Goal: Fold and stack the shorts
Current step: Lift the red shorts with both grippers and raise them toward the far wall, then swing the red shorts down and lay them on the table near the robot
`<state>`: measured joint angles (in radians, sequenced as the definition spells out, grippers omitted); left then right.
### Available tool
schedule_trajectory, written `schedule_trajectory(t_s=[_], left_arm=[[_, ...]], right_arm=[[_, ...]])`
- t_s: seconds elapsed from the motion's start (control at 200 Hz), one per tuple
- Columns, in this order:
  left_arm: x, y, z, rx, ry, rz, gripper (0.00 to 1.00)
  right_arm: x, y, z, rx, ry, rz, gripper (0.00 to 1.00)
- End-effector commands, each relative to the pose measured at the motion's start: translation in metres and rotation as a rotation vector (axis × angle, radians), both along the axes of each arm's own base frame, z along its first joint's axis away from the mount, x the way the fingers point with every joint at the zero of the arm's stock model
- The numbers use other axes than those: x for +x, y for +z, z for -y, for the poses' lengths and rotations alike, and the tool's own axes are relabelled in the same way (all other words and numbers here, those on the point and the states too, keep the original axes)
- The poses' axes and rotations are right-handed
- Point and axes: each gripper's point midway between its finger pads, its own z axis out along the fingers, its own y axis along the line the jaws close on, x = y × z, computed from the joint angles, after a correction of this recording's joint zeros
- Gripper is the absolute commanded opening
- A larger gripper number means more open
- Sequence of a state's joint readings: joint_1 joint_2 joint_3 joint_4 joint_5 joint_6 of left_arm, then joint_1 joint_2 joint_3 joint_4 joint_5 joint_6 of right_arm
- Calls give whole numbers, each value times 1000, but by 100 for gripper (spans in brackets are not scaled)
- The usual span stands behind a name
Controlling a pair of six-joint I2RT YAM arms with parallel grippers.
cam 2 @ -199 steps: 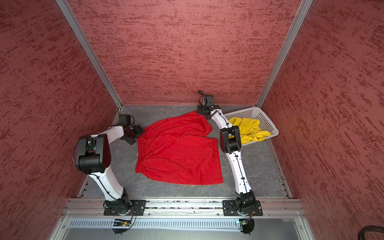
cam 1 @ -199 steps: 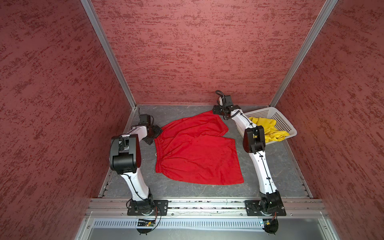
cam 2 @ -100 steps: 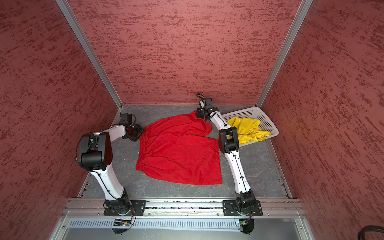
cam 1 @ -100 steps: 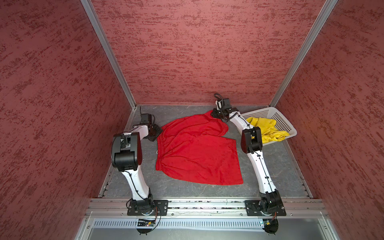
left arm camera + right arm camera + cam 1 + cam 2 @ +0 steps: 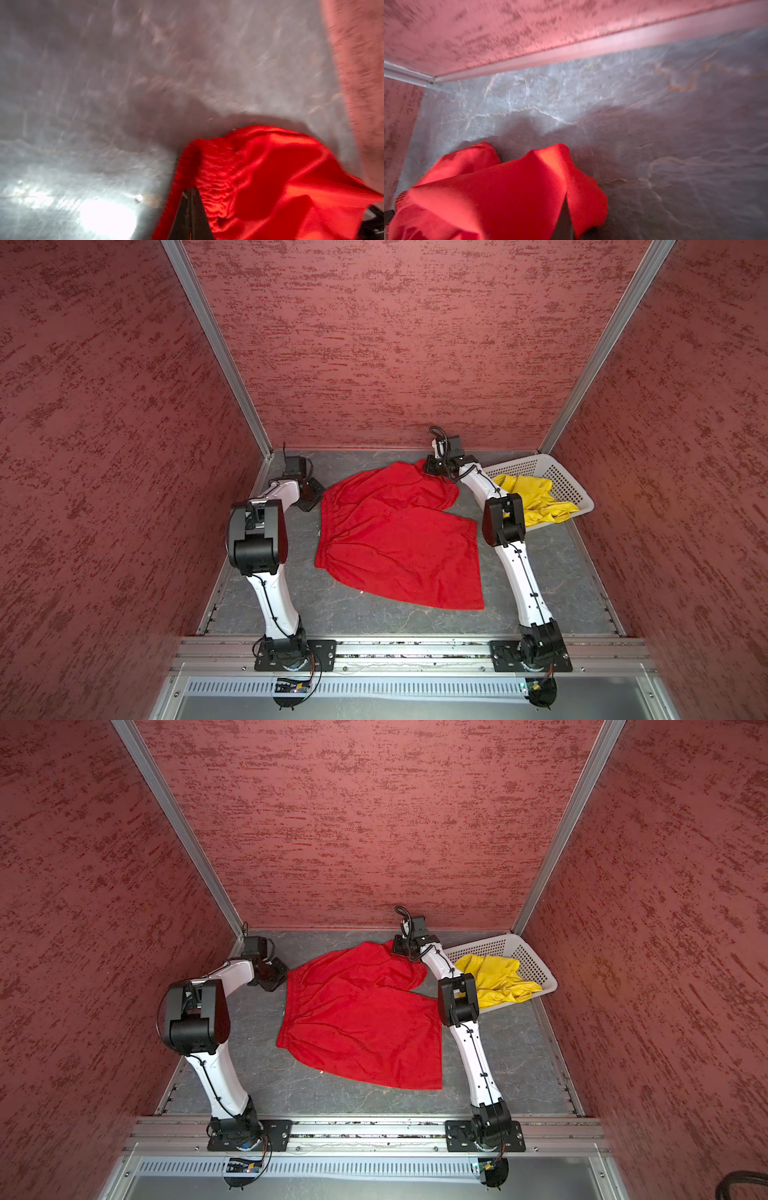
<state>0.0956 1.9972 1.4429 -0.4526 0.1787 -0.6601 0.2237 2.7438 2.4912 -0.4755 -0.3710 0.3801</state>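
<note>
In both top views the red shorts [image 5: 399,539] lie in the middle of the bench [image 5: 540,572]. The left end effector [image 5: 319,497] is clenched on their far waist corner and the right end effector [image 5: 432,467] on the far hem, probably to fold them toward the near edge. The yellow shorts [image 5: 532,499] wait in the basket [image 5: 565,479] at the far right corner.

Left wrist view: the jaws pinch the gathered edge.

Right wrist view: cloth hides the grip.

Red walls [image 5: 104,448] box my counter [image 5: 552,572] on three sides. The red shorts [image 5: 399,539] cover its middle, reaching my left arm [image 5: 257,539] and my right arm [image 5: 503,518] at their far edge. A white basket [image 5: 577,493] of yellow shorts [image 5: 536,497] fills the far right corner, just beside my right arm. My jaws could pass over bare counter along the near rail [image 5: 415,645], along the back wall [image 5: 395,364], and right of the red shorts, nearer than the basket.
</note>
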Motion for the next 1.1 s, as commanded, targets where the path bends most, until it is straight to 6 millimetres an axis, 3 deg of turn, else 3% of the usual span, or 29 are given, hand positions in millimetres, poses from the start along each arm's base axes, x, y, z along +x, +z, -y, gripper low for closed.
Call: schedule_trajectory(t_s=[0.0,0.05,0.145,0.26,0.346,0.446,0.526,0.591,0.711,0.786,0.832,0.922,1.097], left_arm=[[39,46,-4,15,-25,116,0],[55,74,-3,3,-31,178,0],[83,147,-2,-17,-43,325,0],[96,238,0,-37,-55,492,0],[93,299,2,-51,-66,610,0],[79,361,-2,-70,-70,739,0],[61,392,-10,-75,-63,803,0],[45,404,-17,-74,-58,818,0],[7,387,-22,-103,-47,798,0],[-28,364,-26,-125,-15,793,0],[-52,338,-28,-133,9,761,0],[-102,289,-22,-124,24,682,0],[-192,158,-2,-125,46,414,0]], right_arm=[[29,123,26,107,-98,226,0],[34,153,36,165,-129,269,0],[36,221,51,312,-158,374,0],[23,307,62,446,-153,521,0],[1,369,65,510,-125,627,0],[-30,427,66,559,-75,719,0],[-56,457,63,564,-26,754,0],[-75,467,60,576,9,751,0],[-119,462,57,624,56,747,0],[-146,436,57,634,55,701,0],[-168,418,53,639,65,669,0],[-206,356,42,618,55,553,0],[-286,212,38,571,-36,264,0]])
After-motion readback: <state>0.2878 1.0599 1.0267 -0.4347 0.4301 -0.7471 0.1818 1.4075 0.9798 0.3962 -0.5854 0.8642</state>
